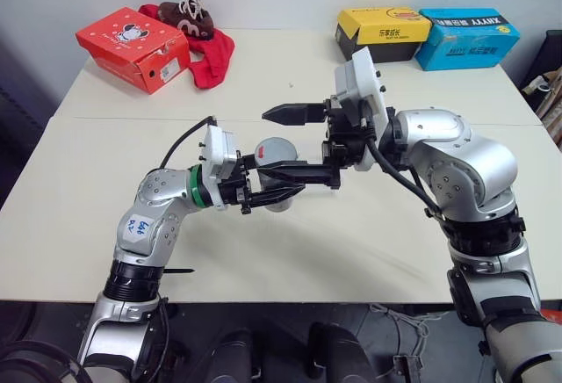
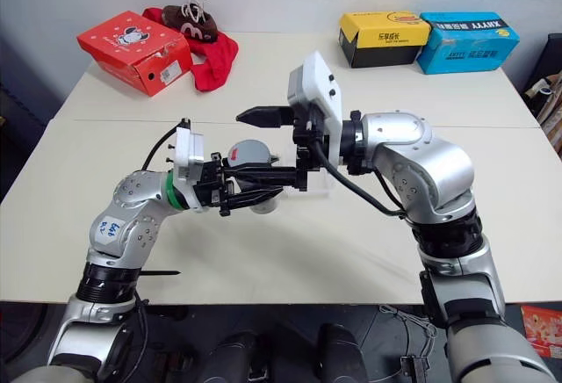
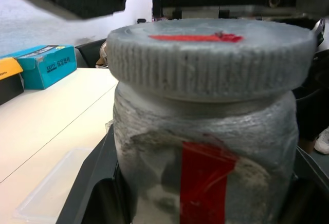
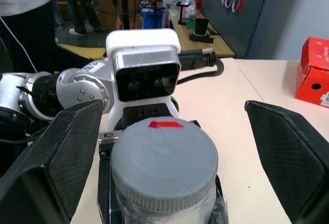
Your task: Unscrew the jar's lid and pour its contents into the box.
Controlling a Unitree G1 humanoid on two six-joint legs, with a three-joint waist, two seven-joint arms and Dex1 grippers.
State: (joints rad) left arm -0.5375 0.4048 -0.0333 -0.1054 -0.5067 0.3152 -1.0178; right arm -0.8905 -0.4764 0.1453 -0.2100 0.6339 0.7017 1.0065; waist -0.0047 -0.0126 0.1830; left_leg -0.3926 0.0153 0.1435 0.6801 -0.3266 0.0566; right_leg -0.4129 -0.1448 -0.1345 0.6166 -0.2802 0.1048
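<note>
1. Two grippers meet above the middle of the white table (image 1: 105,251). The left gripper (image 1: 277,185) is clamped on the jar (image 1: 274,156) and holds it off the table top, which frees the other arm to work the cap.
2. The left fingers (image 3: 95,193) press the jar's body below the cap. This leaves the ribbed rim of the lid (image 4: 163,165) bare for a grasp.
3. The lid is on the jar, seated flat, with a red strip across its top. No unscrewing has taken effect yet, by my reading.
4. The right gripper (image 4: 164,152) stands spread wide, with one finger on each side of the lid and a clear gap to it on both. It touches nothing. I take it to be lining up so that closing will pinch the rim squarely.
5. The box (image 3: 46,193), a clear shallow tray, lies on the table just under and beside the held jar, near enough for the pour once the lid is off.
6. The contents cannot be made out through the jar's wall.
7. At the far edge of the table sit a red shoebox (image 1: 133,47), a yellow box (image 1: 383,33) and a blue box (image 1: 467,38), well apart from the work.
</note>
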